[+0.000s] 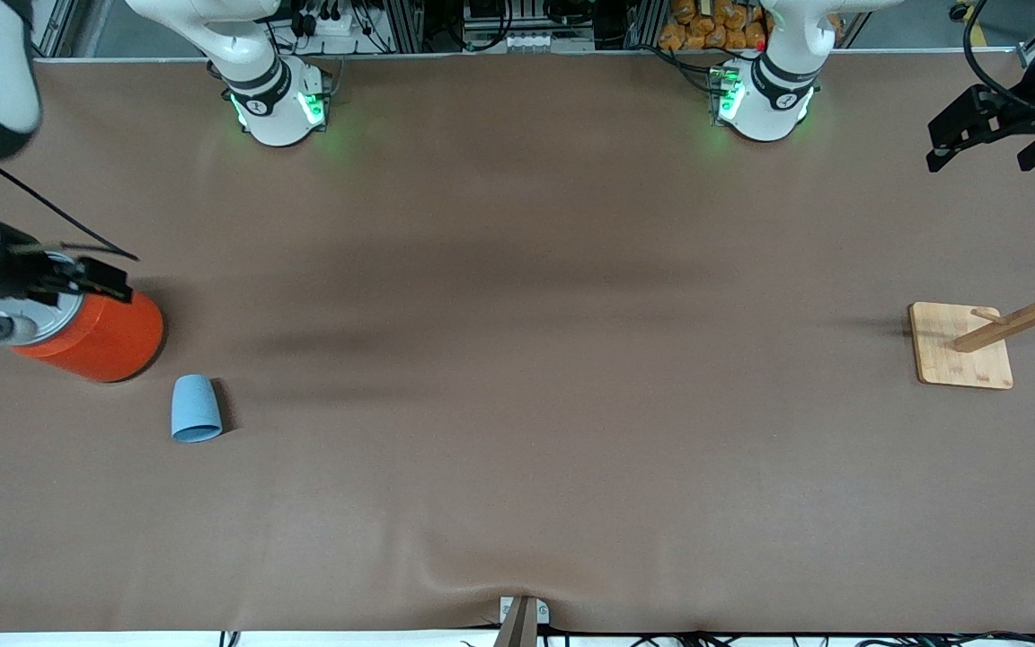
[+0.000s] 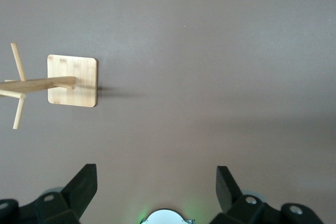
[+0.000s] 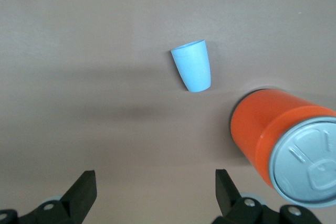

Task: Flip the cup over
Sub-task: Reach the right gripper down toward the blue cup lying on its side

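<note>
The light-blue cup point(image 1: 195, 409) lies on its side on the brown table, its wide mouth toward the front camera, just nearer that camera than the orange can point(image 1: 109, 337). The right wrist view shows the cup point(image 3: 192, 67) beside the can point(image 3: 262, 129). My right gripper point(image 1: 95, 279) hangs open and empty over the can's grey lid, at the right arm's end of the table; its fingers point(image 3: 84, 190) are wide apart. My left gripper point(image 1: 985, 153) is open and empty, high over the left arm's end of the table point(image 2: 156, 182).
A wooden peg rack on a square base point(image 1: 962, 346) stands at the left arm's end of the table, also in the left wrist view point(image 2: 72, 80). The two arm bases point(image 1: 279, 103) point(image 1: 765, 99) stand along the table's edge farthest from the front camera.
</note>
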Controlling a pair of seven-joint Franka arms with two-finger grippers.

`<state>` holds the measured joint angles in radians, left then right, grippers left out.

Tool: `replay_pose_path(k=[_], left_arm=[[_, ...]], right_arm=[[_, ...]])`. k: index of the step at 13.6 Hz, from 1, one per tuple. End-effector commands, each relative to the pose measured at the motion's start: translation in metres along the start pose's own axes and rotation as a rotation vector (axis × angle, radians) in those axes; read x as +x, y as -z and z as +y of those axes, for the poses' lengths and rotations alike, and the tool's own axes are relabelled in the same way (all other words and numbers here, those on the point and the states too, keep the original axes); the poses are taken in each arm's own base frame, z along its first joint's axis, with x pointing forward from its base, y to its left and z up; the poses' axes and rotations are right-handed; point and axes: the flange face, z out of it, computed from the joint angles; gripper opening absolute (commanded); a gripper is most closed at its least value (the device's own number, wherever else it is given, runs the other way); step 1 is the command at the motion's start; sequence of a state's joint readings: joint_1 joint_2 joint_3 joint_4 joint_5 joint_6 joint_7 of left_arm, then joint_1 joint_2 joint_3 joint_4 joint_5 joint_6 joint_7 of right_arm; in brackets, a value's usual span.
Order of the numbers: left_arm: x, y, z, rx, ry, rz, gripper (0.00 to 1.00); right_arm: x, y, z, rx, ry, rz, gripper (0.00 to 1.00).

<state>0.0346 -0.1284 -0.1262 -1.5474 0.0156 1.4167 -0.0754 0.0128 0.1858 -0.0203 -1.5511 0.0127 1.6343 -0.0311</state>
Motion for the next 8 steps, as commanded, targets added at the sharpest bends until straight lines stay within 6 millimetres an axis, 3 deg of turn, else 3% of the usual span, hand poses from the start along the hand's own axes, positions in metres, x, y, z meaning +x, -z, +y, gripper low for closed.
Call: replay_pose_path(k=[1, 6, 8], left_arm=[[-0.001, 0.004, -0.010, 0.011, 0.021, -0.008, 1.00], [0.005, -0.003, -0.011, 0.005, 0.026, -0.018, 1.00], [0.006, -0.001, -0.012, 0.000, 0.027, -0.005, 1.00]], right_arm=[[0.001, -0.051, 0.003, -0.017, 0.023, 0.019, 1.00], [0.027, -0.123, 0.012, -0.023, 0.086, 0.038, 1.00], [0.039, -0.161, 0.028, -0.019, 0.102, -0.005, 1.00]])
